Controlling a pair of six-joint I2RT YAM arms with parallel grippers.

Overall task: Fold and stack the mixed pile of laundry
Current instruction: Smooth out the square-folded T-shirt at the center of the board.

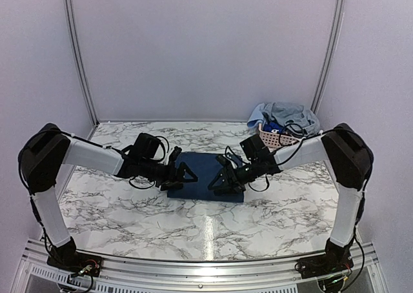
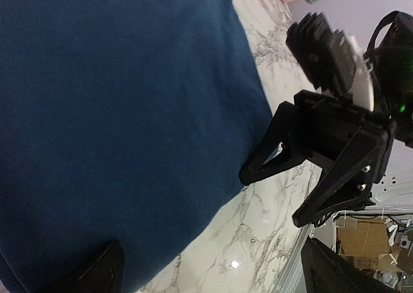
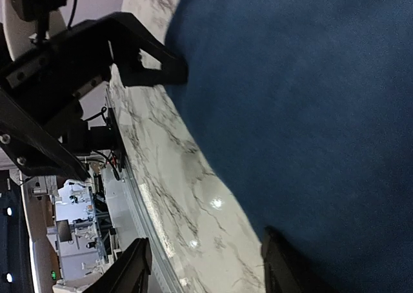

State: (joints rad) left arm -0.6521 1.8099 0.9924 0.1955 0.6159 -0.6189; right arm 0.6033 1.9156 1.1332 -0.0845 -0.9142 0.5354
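Observation:
A dark navy shirt lies folded into a flat rectangle on the marble table, in the middle. My left gripper is low at its left front edge and my right gripper at its right front edge, facing each other. In the left wrist view the navy shirt fills the left, and my left gripper is open across its edge, holding nothing. In the right wrist view my right gripper is open too, one finger over the shirt. The rest of the mixed laundry pile sits at the back right.
A pink perforated basket stands at the back right corner under the blue and grey garments. The walls enclose the table on three sides. A metal rail runs along the near edge.

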